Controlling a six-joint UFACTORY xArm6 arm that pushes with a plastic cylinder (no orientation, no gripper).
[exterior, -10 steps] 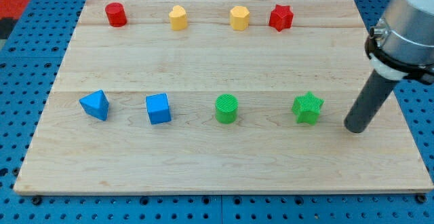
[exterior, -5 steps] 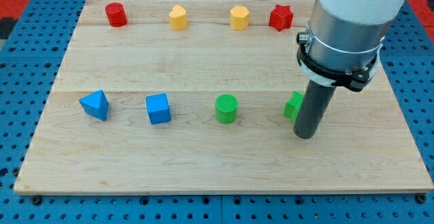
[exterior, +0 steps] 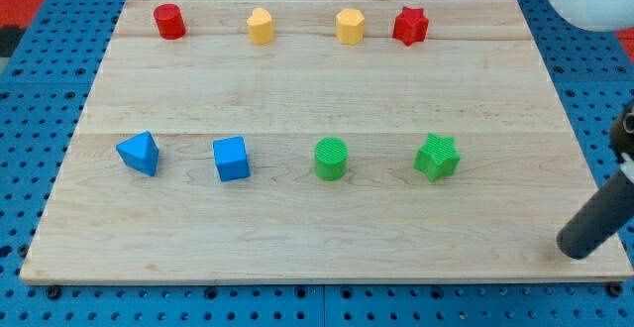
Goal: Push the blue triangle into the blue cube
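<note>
Tip (exterior: 575, 250) seen at bench (exterior: 297, 238) lower-right edge; no gripper fitted, state not applicable. Blue triangle (exterior: 139, 154) found far off at 9 o'clock from tip, blue cube (exterior: 232, 159) just at triangle's 3 o'clock, apart. Push judged needed from triangle's 9 o'clock side.

Robotics lab: wooden board (exterior: 297, 89) on blue perforated bench (exterior: 40, 119), coloured blocks.

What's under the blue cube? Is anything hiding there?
The blue cube sits flat on the wooden board. Only board shows around it. Its underside is covered, so nothing beneath it can be seen. My tip is far off toward the view's right.
</note>
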